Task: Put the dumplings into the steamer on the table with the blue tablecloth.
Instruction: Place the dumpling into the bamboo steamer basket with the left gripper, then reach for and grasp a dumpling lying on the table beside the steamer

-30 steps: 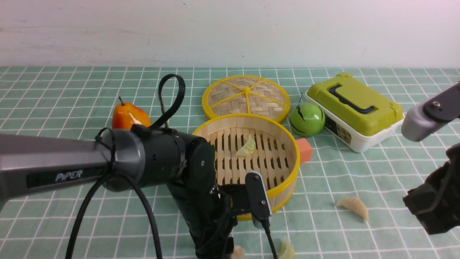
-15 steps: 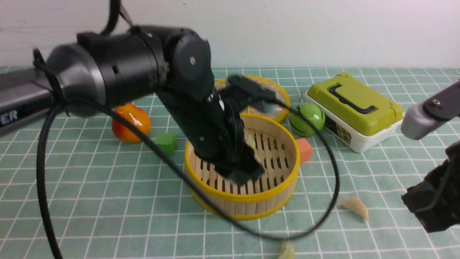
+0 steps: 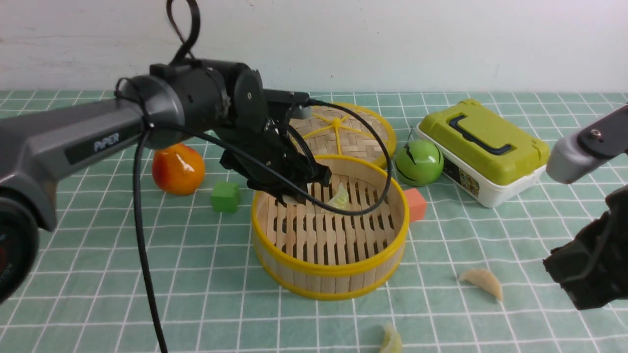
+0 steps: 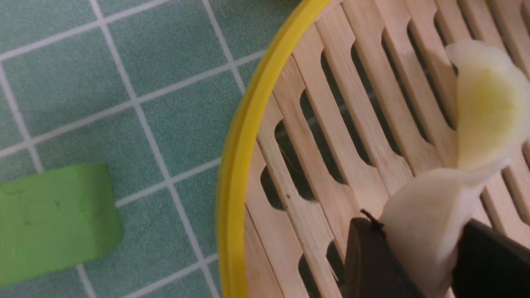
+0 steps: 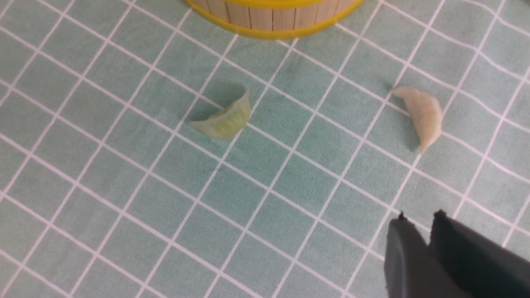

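The round bamboo steamer (image 3: 329,274) stands mid-table on the blue tablecloth (image 3: 98,274). My left gripper (image 4: 418,231) hangs low over its slatted floor, near the left wall, shut on a cream dumpling (image 4: 426,215). A second, yellowish dumpling (image 4: 488,103) lies on the slats just beyond it, also seen from the front (image 3: 338,198). Two more dumplings rest on the cloth, one pale (image 3: 483,283) (image 5: 422,116) to the steamer's right and one greenish (image 3: 391,340) (image 5: 225,120) at the front edge. My right gripper (image 5: 418,215) is slightly open and empty, hovering above the cloth near the pale one.
The woven lid (image 3: 338,130) lies behind the steamer. A green ball (image 3: 419,162), an orange block (image 3: 416,203) and a lime-lidded box (image 3: 483,147) sit to its right. An orange fruit (image 3: 177,169) and a green cube (image 3: 225,196) sit to its left.
My left arm rose from the cloth in front of the steamer and swung over its rim, carrying a dumpling that lay there. The right arm has barely moved.
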Controlling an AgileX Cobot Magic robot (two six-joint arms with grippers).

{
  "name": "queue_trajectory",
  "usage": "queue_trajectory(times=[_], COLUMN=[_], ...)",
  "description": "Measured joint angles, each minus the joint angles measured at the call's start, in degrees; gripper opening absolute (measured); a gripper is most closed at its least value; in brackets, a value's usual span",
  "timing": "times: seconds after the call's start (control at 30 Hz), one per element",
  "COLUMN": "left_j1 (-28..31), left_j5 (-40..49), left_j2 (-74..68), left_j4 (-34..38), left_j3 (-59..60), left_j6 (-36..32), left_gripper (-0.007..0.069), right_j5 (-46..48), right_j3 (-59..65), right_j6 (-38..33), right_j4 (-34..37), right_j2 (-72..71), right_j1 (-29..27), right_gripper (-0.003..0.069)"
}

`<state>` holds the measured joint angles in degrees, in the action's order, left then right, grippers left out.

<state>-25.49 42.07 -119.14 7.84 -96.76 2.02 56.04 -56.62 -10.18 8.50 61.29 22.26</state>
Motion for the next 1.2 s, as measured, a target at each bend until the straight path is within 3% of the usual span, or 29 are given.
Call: queue_trajectory(times=[0.17, 0.3, 0.37, 0.47, 0.57, 0.67, 0.7, 0.73, 0.87, 1.07, 1.2], left_j1=[0.00, 0.00, 0.00, 0.00, 0.00, 0.00, 0.00, 0.00, 0.05, 0.05, 0.05], left_j5=[-1.36, 0.60, 4.20, 11.81, 19.30, 25.00, 25.39, 27.91, 28.91, 29.14, 26.69], left_j2=[-2.58, -2.31, -1.42, 1.34, 5.98, 11.73, 12.16, 15.85, 22.87, 35.37, 44.84], left_j4=[0.06, 0.00, -0.05, -0.68, -2.81, -4.82, -4.97, -6.09, -7.11, -6.24, -5.38], left_j3=[0.00, -0.98, -2.90, -7.77, -12.41, -13.70, -13.70, -13.32, -9.42, 5.18, 18.16], left_j6=[0.47, 0.50, 0.69, 0.84, 0.89, 0.89, 0.89, 0.89, 0.89, 0.89, 0.89], left_gripper=[0.0277, 0.0419, 0.0475, 0.0494, 0.0430, 0.0295, 0.0283, 0.0173, -0.0013, -0.0014, -0.0014], right_j5=[-0.01, -0.06, -0.06, -0.06, 0.20, 1.65, 1.65, 1.58, -0.19, -4.89, -10.02], right_j3=[0.00, 0.00, 0.00, 0.00, -0.14, -1.30, -1.40, -2.34, -3.44, -3.67, -3.67], right_j6=[-1.03, -2.23, -2.93, -4.35, -5.12, -5.04, -4.94, -3.38, 3.25, 15.64, 23.41], right_j4=[0.00, 0.00, 0.07, 1.19, 2.35, 2.41, 2.41, 1.59, -1.85, -4.50, -4.66], right_j2=[0.00, 0.00, 0.00, 0.00, 0.73, 3.46, 3.46, 6.15, 11.90, 21.47, 28.29], right_j1=[0.00, 0.00, 0.00, 0.00, 1.37, 6.27, 6.27, 10.70, 17.11, 19.47, 19.51], right_gripper=[0.0097, 0.0099, 0.0102, 0.0103, 0.0104, 0.0104, 0.0104, 0.0104, 0.0106, 0.0155, 0.0288])
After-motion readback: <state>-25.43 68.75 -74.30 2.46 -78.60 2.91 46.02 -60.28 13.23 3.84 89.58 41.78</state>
